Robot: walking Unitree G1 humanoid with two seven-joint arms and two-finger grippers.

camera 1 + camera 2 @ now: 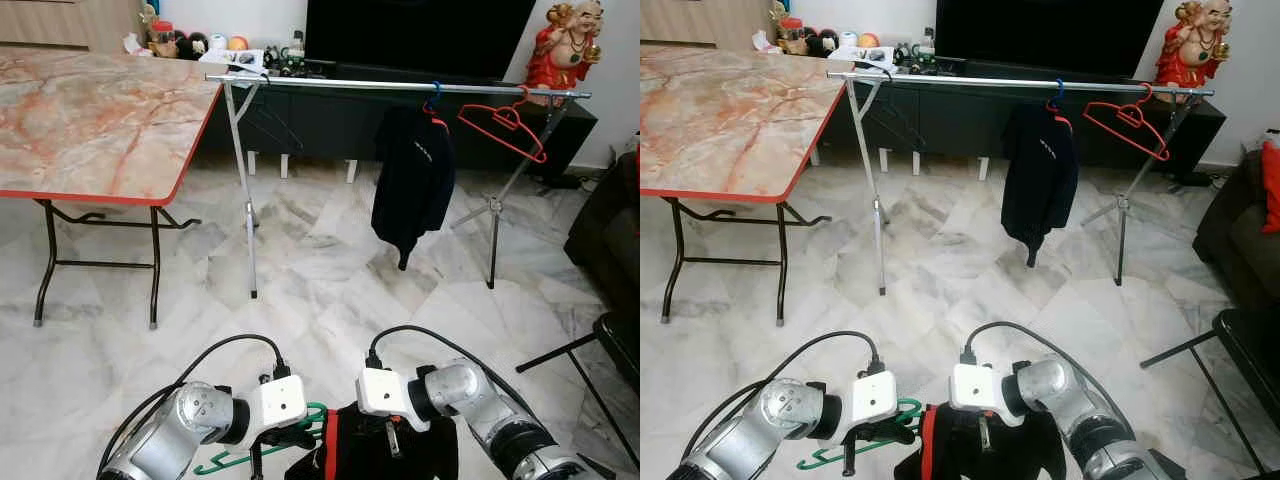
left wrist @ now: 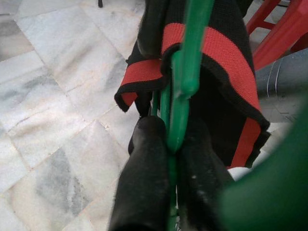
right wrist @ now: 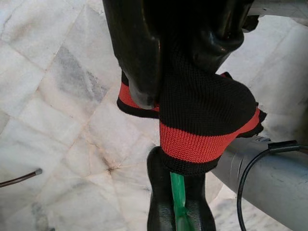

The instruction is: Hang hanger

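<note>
My left gripper point(image 2: 172, 139) is shut on a green plastic hanger point(image 2: 185, 72), low in front of me above the marble floor. A black knit garment with red bands point(image 3: 202, 125) is draped over the hanger's end. My right gripper point(image 3: 178, 57) is shut on that garment's cloth, close beside the left gripper point(image 1: 290, 435). The hanger point(image 1: 232, 460) sticks out to the left of the garment point(image 1: 390, 455). The metal clothes rail point(image 1: 400, 87) stands a few steps ahead.
On the rail hang a black T-shirt on a blue hanger and a bare red hanger point(image 1: 505, 125). A marble-topped folding table point(image 1: 90, 110) stands at the left. A dark chair point(image 1: 620, 340) and a sofa edge are at the right. Open floor lies between me and the rail.
</note>
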